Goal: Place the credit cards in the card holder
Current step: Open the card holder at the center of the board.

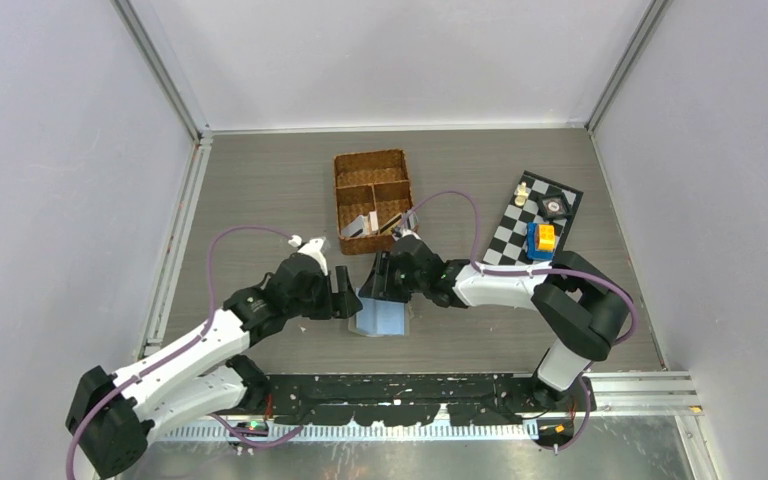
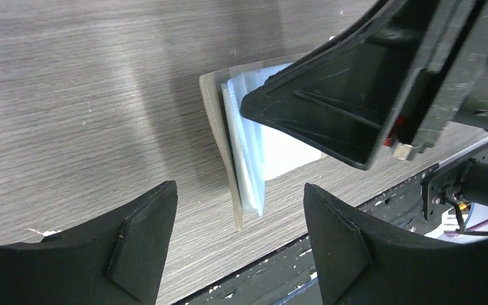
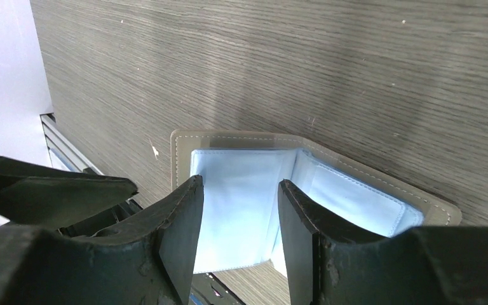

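Observation:
The card holder [image 1: 381, 319] lies open on the table, grey-olive outside with light-blue plastic sleeves inside. In the right wrist view the card holder [image 3: 330, 190] lies half open under my right gripper [image 3: 238, 189], which is open just above the sleeves with nothing between its fingers. My left gripper [image 2: 240, 190] is open too, close to the holder's left edge, and sees the card holder [image 2: 238, 149] edge-on. From above, the left gripper [image 1: 346, 298] and right gripper [image 1: 384, 282] nearly meet over the holder. Credit cards [image 1: 360, 226] lean in the basket's near compartments.
The brown wicker basket [image 1: 343, 196] stands behind the holder. A checkered mat [image 1: 505, 237] at the right carries a yellow-and-blue block [image 1: 541, 239] and small pieces. A black rail [image 1: 410, 386] runs along the near table edge. Walls close in on three sides.

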Robot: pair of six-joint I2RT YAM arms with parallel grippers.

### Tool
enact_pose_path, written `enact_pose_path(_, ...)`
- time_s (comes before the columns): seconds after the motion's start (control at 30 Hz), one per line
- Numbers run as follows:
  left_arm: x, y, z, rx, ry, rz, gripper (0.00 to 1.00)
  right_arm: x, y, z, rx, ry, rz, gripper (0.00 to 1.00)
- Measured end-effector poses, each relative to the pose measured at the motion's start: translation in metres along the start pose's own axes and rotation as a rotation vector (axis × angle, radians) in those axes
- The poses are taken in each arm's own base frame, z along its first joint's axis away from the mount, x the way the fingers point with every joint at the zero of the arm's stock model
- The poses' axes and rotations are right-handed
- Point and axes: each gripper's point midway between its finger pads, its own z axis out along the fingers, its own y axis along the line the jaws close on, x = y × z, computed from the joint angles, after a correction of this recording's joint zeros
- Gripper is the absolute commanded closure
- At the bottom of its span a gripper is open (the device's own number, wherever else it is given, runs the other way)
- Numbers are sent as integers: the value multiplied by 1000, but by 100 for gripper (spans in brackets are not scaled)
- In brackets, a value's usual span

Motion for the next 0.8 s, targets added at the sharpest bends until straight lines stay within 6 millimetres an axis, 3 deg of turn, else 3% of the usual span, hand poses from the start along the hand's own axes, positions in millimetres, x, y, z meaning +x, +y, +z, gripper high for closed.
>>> enact_pose_path(0.33, 19, 15, 19, 1, 82, -47, 36, 5, 7, 12, -4, 24, -13, 53)
enact_pose_path(0.63, 45, 48, 35, -46, 132, -120, 49, 15, 0, 25, 17, 60, -11, 56)
enact_pose_path(0.8, 43, 48, 43, -25, 127, -150, 58, 15, 0, 25, 16, 59, -11, 57)
